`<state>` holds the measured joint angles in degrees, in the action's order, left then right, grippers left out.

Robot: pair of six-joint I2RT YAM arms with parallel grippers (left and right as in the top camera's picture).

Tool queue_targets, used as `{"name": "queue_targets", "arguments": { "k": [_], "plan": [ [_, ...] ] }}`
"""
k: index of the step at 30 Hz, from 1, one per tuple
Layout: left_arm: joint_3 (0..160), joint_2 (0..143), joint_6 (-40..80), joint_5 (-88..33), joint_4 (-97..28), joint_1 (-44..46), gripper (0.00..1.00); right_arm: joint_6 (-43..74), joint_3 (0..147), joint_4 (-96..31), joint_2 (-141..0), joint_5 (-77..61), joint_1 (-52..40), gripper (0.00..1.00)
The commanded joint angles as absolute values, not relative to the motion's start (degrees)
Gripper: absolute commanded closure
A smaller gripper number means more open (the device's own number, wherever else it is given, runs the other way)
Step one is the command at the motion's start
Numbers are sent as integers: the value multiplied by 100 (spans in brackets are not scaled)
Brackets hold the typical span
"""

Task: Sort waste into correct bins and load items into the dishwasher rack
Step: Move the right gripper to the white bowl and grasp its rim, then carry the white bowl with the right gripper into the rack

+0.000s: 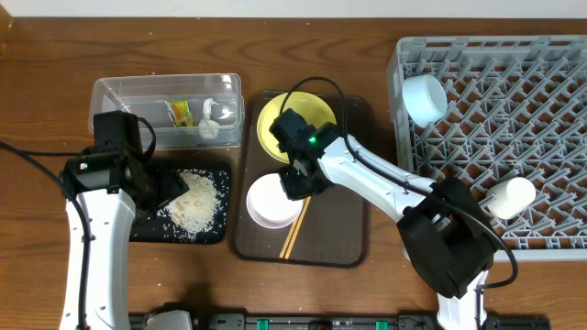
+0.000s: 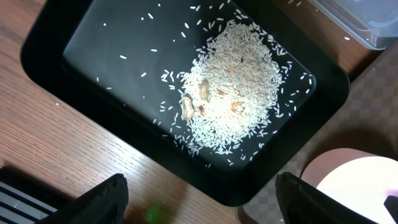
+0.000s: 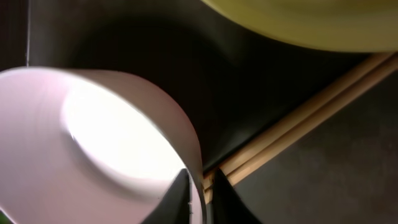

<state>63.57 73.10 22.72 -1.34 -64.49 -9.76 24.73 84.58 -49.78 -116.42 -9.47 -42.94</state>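
Observation:
My right gripper (image 1: 295, 183) is shut on the rim of the white bowl (image 1: 269, 203), which sits on the brown serving tray; the pinch shows in the right wrist view (image 3: 200, 196). Two chopsticks (image 1: 295, 234) lie beside the bowl. The yellow plate (image 1: 273, 124) is behind it. My left gripper (image 1: 172, 188) is open and empty over the black tray (image 1: 147, 229), which holds the rice heap (image 1: 199, 202); in the left wrist view (image 2: 202, 208) its fingers hang past the tray's corner. The wrapper (image 1: 182, 112) and white scrap (image 1: 210, 124) lie in the clear tub (image 1: 115, 96). The rack (image 1: 550, 137) holds the light blue bowl (image 1: 424, 99) and the pale cup (image 1: 509, 197).
The brown serving tray (image 1: 339, 229) lies between the black tray and the rack. A few tan bits (image 2: 194, 99) lie in the rice. My right arm reaches from the lower right across the serving tray.

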Motion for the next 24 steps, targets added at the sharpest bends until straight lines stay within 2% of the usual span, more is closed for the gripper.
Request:
{"name": "queue_targets", "arguments": {
  "k": [1,9,17,20,24],
  "plan": [
    [6396,7345,2327,-132,-6477,-1007,21,2615,8464,-4965,-11681,-926,-4351,99],
    [6396,7345,2327,-132,-6477,-1007,21,2558,8475,-4995,-11367,-926,-4130,99],
    [6396,7345,2327,-132,-6475,-1004,21,1769,8477,-5041,-9931,-891,-3363,99],
    [6396,7345,2327,-132,-6473,-1007,21,1706,8477,-5124,-9402,-427,-2952,99],
    [6396,7345,2329,-132,-6466,-1007,21,1559,8477,-5061,-8888,1020,-2377,99]
  ]
}}
